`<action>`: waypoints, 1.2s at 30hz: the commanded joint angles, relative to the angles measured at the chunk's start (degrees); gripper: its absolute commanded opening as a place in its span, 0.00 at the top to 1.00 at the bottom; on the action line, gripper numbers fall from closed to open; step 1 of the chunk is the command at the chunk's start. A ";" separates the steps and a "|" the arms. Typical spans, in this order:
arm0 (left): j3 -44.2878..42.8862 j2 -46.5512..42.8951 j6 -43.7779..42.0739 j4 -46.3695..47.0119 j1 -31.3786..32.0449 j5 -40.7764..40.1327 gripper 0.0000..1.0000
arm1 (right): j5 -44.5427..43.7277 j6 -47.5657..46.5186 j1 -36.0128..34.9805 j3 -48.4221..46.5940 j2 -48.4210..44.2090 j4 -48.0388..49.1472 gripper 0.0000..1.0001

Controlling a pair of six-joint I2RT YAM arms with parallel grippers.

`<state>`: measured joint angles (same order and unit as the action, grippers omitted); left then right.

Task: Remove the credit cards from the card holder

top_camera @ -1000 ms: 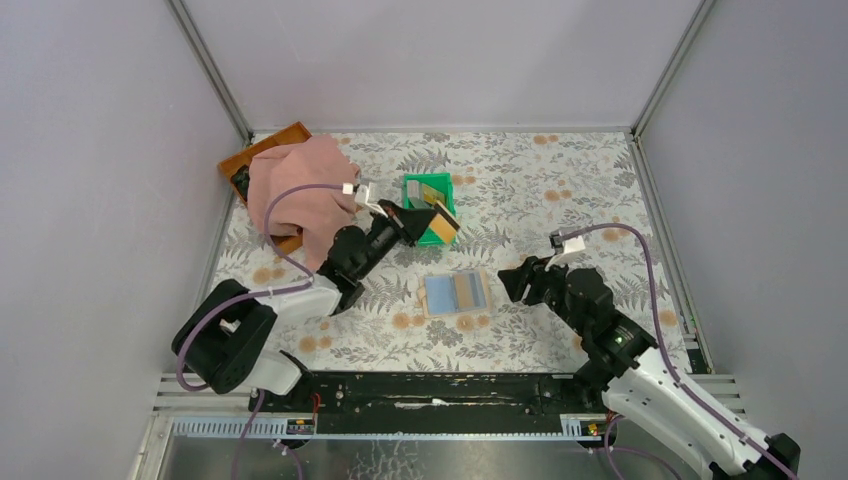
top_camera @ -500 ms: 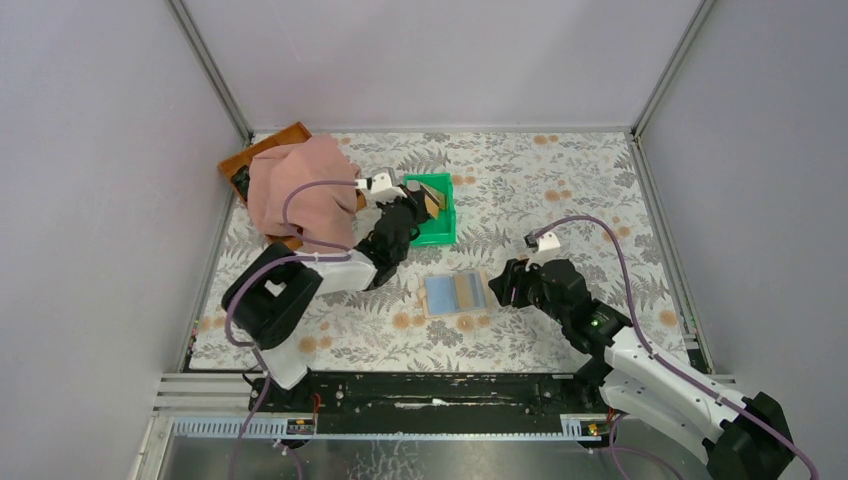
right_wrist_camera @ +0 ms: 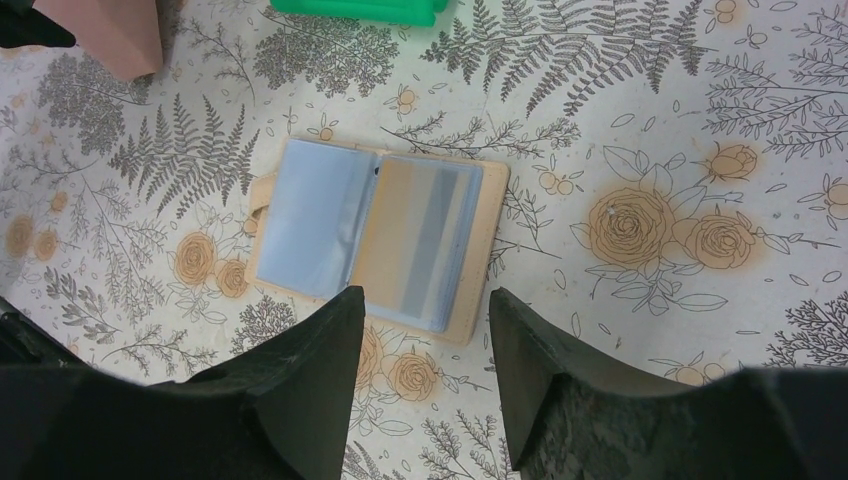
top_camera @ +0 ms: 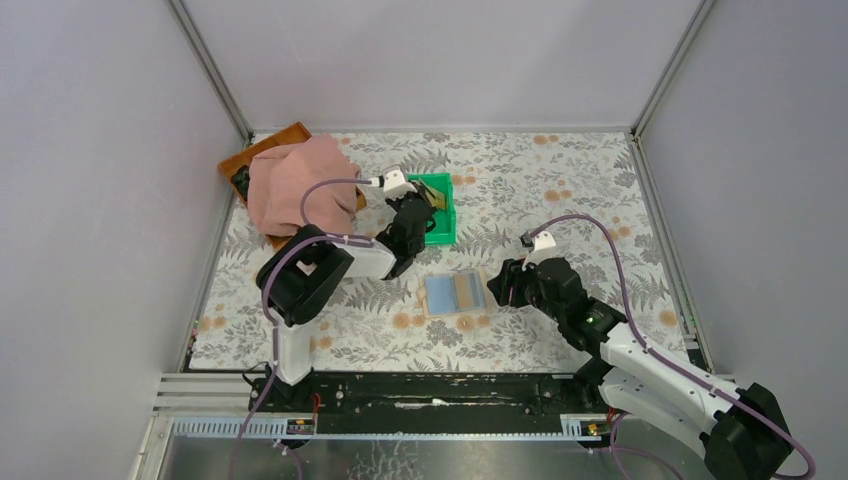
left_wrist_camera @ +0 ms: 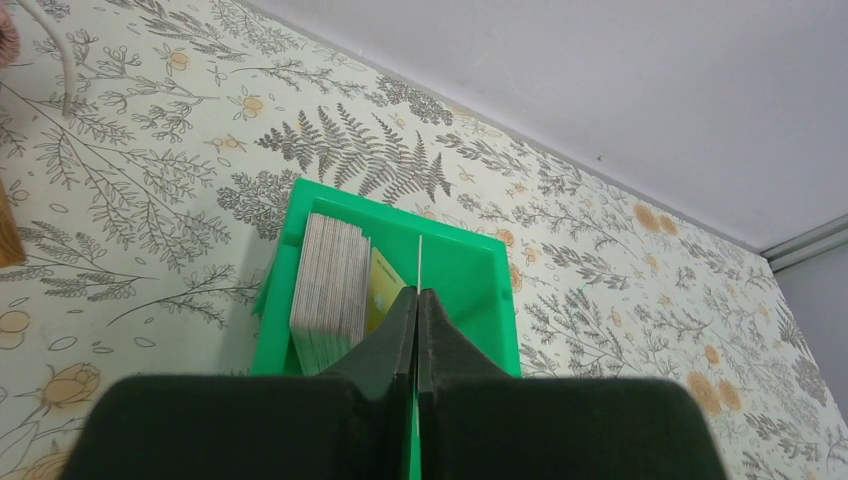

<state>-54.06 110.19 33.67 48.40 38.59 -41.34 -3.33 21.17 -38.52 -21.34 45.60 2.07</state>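
The card holder lies open on the table, pale blue inside with a tan rim. In the right wrist view its right pocket holds a yellowish card with a grey stripe. My right gripper is open and empty just right of the holder, jaws apart above its near edge. My left gripper is shut on a thin card, seen edge-on, over the green bin. The bin holds a stack of cards and a yellow card.
The green bin stands behind the holder. A pink cloth covers a brown tray at the back left. Grey walls close the table on three sides.
My left gripper has carried the card back and to the left, from over the front right of the bin to over its inside. My right gripper has moved lower beside the holder.
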 commanded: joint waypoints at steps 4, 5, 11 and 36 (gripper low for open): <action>-4.76 4.35 -2.10 5.38 -0.11 -4.75 1.00 | 1.21 -0.87 -0.06 -0.81 1.15 3.23 0.43; -5.03 4.73 -2.01 5.20 -0.32 -4.72 1.00 | 1.24 -0.87 -0.07 -0.81 1.15 3.25 0.43; -6.09 6.02 0.40 3.41 -2.18 -4.19 1.00 | 1.64 -1.03 -0.08 -0.88 1.66 3.47 0.44; -8.40 8.40 0.75 1.60 -3.52 -2.40 0.62 | 3.13 -1.30 -0.07 -0.81 3.75 4.70 0.43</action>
<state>-60.97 118.13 34.37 49.06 35.55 -42.41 -1.41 20.75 -38.52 -21.34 49.30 3.70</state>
